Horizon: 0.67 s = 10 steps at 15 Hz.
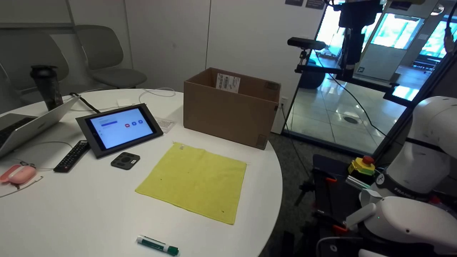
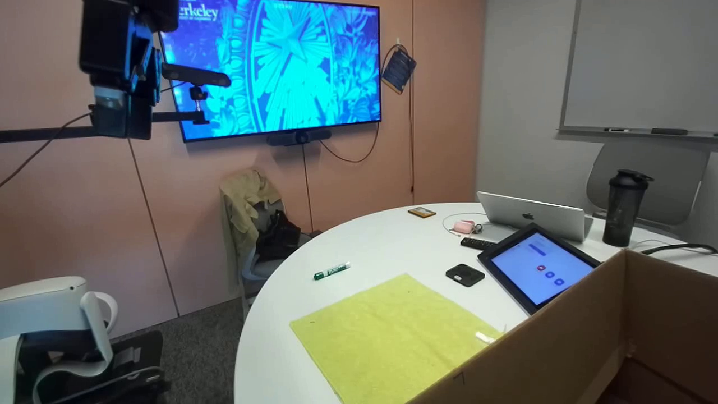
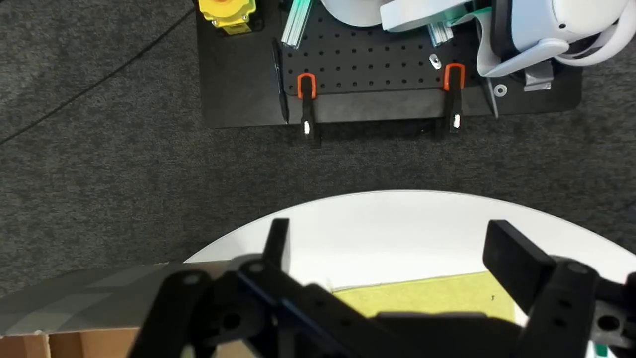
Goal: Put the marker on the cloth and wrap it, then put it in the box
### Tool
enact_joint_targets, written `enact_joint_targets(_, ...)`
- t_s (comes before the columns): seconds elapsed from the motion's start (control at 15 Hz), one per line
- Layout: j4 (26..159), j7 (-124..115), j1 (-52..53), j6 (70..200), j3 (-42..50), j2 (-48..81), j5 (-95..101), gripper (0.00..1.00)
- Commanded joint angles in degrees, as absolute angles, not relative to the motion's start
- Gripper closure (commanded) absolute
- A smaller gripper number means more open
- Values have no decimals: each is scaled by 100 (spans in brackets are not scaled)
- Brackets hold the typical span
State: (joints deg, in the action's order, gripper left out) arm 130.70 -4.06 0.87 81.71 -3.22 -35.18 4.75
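Peering out from the tool point(image 3: 387, 239), we see its two fingers point(image 3: 516, 263) spread wide, with the white tabletop point(image 1: 89, 214) and part of the yellow cloth point(image 1: 194, 182) in view past them. In both exterior views, the cloth lies flat, and the green marker point(image 1: 157, 245) rests on the tabletop near it, not touching. On the cloth's opposite side stands the open-topped cardboard box point(image 1: 228, 114). Farther out sit a tablet point(image 1: 121, 126) and a black remote control point(image 1: 72, 156).

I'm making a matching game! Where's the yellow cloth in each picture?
In an exterior view: the yellow cloth is below the middle, slightly left.
In an exterior view: the yellow cloth runs off the bottom edge near the middle.
In the wrist view: the yellow cloth peeks out low, right of the middle, partly behind the jaws.
Shared landmark: the cardboard box.
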Motion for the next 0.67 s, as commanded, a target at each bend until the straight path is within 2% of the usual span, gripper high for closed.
enact_joint_targets(0.0, 12897, -452, 298, 8460, -575, -3112, 469, 0)
enact_joint_targets(0.6, 11909, -1667, 809, 9786, -1522, -1251, 175, 0)
